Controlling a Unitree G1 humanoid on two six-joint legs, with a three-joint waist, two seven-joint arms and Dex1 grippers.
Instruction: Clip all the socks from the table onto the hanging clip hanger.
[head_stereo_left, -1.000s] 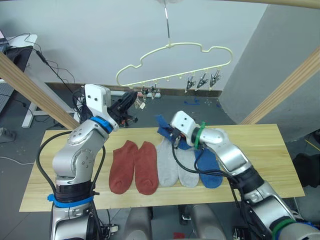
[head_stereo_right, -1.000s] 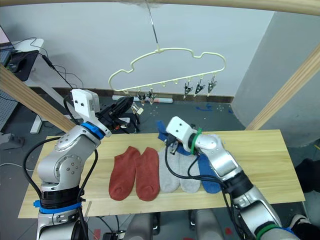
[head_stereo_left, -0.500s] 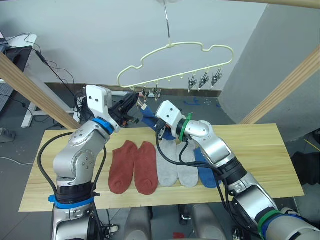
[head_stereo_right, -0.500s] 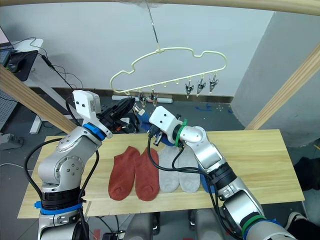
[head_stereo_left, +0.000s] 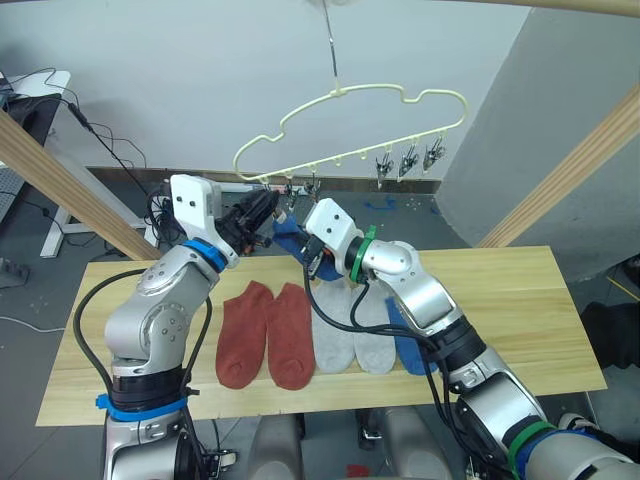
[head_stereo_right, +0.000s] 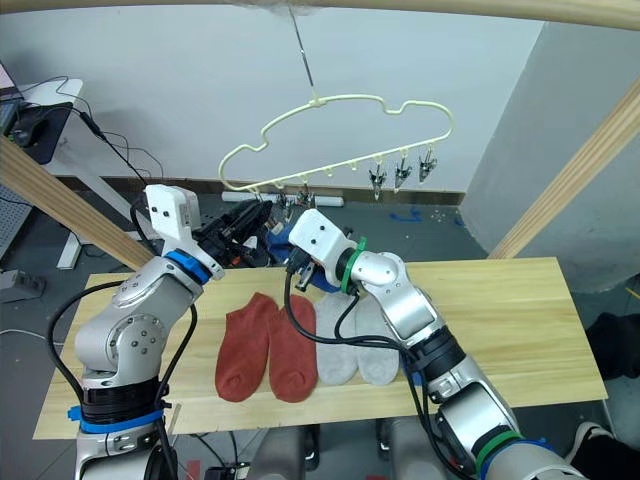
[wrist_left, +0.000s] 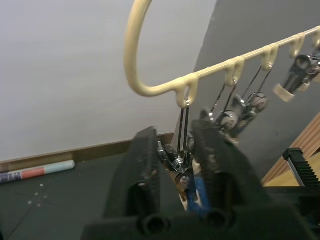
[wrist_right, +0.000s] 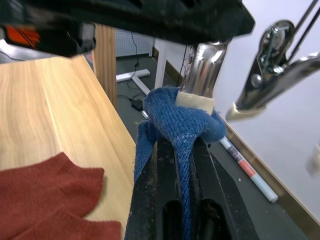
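A lab test bay, by the look of it: bare white wall, dark grey floor strewn with black cables at ten o'clock, pale wooden frame beams, and a long light plank table.

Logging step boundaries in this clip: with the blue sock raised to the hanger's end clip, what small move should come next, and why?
Probably the left tool eases off the clip. Its jaws are opening around that clip, whose pads sit at the folded edge of the blue sock that the right tool holds up.
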